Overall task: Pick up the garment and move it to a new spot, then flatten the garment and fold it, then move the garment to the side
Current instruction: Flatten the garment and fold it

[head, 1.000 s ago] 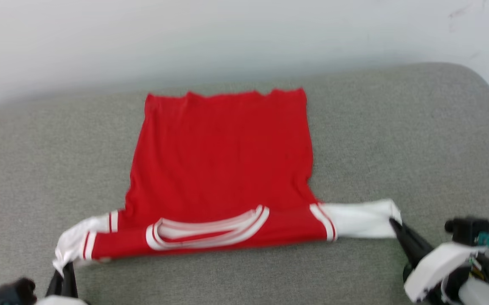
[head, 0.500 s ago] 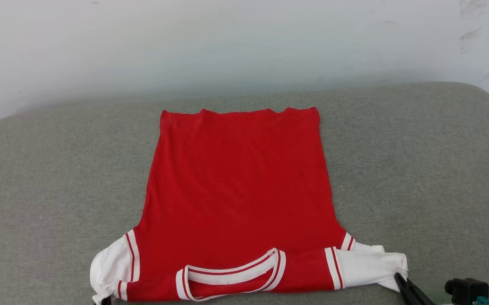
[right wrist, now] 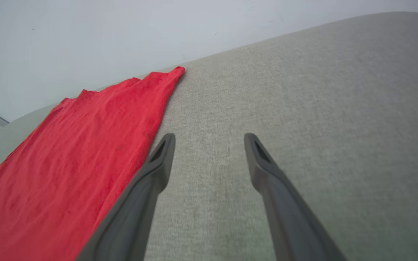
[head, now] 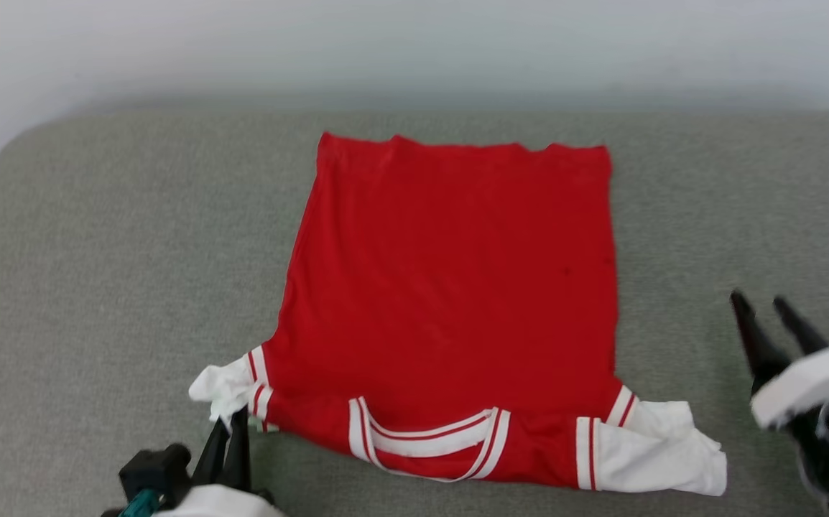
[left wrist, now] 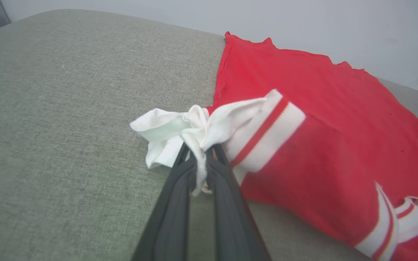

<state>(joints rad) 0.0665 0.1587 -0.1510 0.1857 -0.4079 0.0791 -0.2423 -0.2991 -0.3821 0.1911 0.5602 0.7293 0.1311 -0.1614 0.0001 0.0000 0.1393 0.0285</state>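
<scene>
The red garment (head: pixel 457 287) lies spread on the grey cushion, hem toward the wall and striped collar toward me. Its back faces up, so no print shows. My left gripper (head: pixel 231 424) is shut on the bunched white left sleeve (left wrist: pixel 194 123), pinched between the dark fingers (left wrist: pixel 180 188). The right white sleeve (head: pixel 659 452) lies loose and crumpled on the cushion. My right gripper (head: pixel 763 305) stands open to the right of the garment, above the cushion, with nothing between its fingers (right wrist: pixel 158 166). The garment's right edge (right wrist: pixel 86 145) runs just left of them.
A grey fabric cushion (head: pixel 98 251) carries everything, its rounded far edge against a pale wall (head: pixel 414 43). Bare cushion stretches to the left and right of the garment (right wrist: pixel 303 108).
My right gripper has let go of the right sleeve, opened, and moved up and away to the right. The sleeve dropped onto the cushion. The head camera has shifted between frames.
</scene>
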